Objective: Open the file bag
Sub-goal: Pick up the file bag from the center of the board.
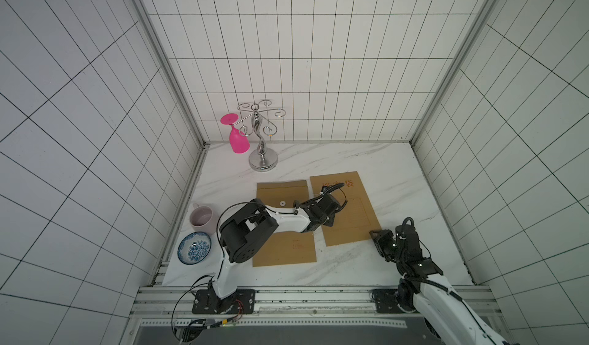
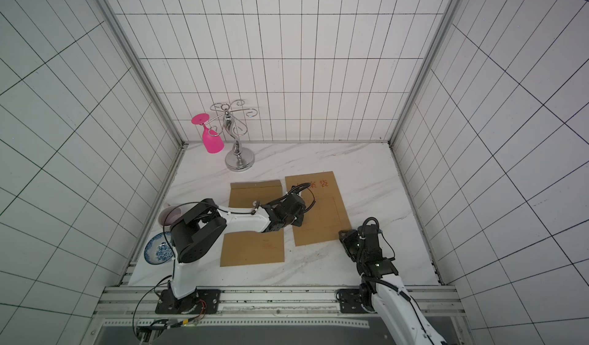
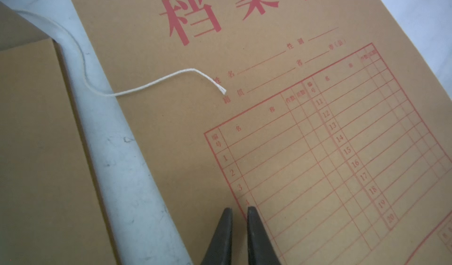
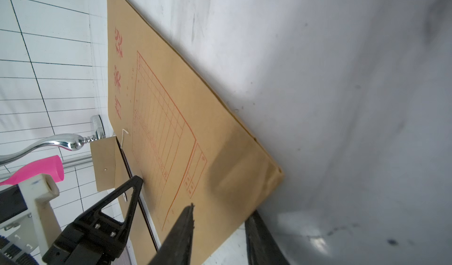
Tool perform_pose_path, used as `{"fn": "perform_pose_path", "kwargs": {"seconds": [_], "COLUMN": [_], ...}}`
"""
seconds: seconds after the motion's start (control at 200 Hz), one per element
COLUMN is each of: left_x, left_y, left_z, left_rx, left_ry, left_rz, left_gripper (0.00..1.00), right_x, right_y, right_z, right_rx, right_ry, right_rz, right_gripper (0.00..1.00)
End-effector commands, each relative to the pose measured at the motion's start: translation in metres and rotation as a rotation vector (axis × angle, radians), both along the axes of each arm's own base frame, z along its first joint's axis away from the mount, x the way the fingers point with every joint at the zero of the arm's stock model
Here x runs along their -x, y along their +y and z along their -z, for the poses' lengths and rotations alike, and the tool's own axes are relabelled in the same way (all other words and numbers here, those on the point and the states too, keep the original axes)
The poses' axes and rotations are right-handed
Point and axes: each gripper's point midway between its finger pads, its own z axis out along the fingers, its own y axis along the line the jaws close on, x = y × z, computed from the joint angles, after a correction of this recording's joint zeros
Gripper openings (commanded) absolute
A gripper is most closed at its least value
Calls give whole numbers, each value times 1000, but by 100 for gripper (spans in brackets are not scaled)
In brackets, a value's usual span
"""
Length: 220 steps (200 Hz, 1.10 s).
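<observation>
File bag, flap end far, long axis near-to-far on tabletop, its loose string trailing onto the printed bag just ahead of left pincer, tips a slit apart and empty; right pincer, half-open, astride the printed bag's near edge.

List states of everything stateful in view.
plain file bag, flap open.
string, unwound, end on printed file bag.
printed file bag, flat, face up.
left gripper, narrow gap, empty.
right gripper, open astride printed file bag's corner.
pink glass, hanging inverted on rack.
mug, upright.
bowl, upright.
</observation>
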Motion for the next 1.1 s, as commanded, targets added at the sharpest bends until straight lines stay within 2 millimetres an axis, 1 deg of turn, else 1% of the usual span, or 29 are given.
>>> {"fn": "perform_pose_path", "kwargs": {"seconds": [0.0,0.095,0.215,0.265,0.29,0.32,0.39,0.47,0.5,0.585,0.66,0.725,0.77,0.82,0.89,0.945,1.025,1.094], "left_x": [22,22,23,22,23,23,22,22,22,22,20,18,14,10,3,-2,-6,-5], "left_y": [15,15,14,13,13,13,12,11,10,8,4,-3,-6,-12,-17,-16,-1,14], "left_z": [46,47,47,46,46,46,45,46,45,44,40,33,23,5,-28,-55,-92,-117], "left_rx": [-108,-109,-105,-102,-103,-103,-103,-102,-100,-91,-75,-56,-43,-19,21,35,38,76], "left_ry": [109,110,112,111,110,110,107,105,105,103,97,89,78,59,13,-26,-76,-98], "left_rz": [36,41,46,50,52,53,60,66,68,73,78,88,86,83,73,59,12,-16], "left_gripper": [16,15,15,15,14,14,14,14,14,15,22,28,32,35,40,42,42,44], "right_x": [3,-3,-12,-16,-18,-20,-25,-28,-29,-29,-27,-25,-24,-20,-18,-14,-10,-8], "right_y": [-9,-12,-17,-18,-19,-19,-18,-17,-18,-20,-23,-28,-32,-37,-42,-45,-45,-45], "right_z": [17,20,23,24,25,25,25,25,24,21,14,1,-11,-26,-52,-69,-87,-102], "right_rx": [13,4,-7,-5,-6,-12,-16,-13,-11,8,43,87,127,176,234,268,287,327], "right_ry": [30,35,38,39,40,36,38,41,38,34,32,16,-2,-14,-59,-78,-81,-93], "right_rz": [24,33,45,47,48,47,35,24,26,28,19,13,9,6,-5,-13,-30,-65], "right_gripper": [31,32,43,43,41,35,24,9,0,0,0,0,0,0,0,0,0,0]}}
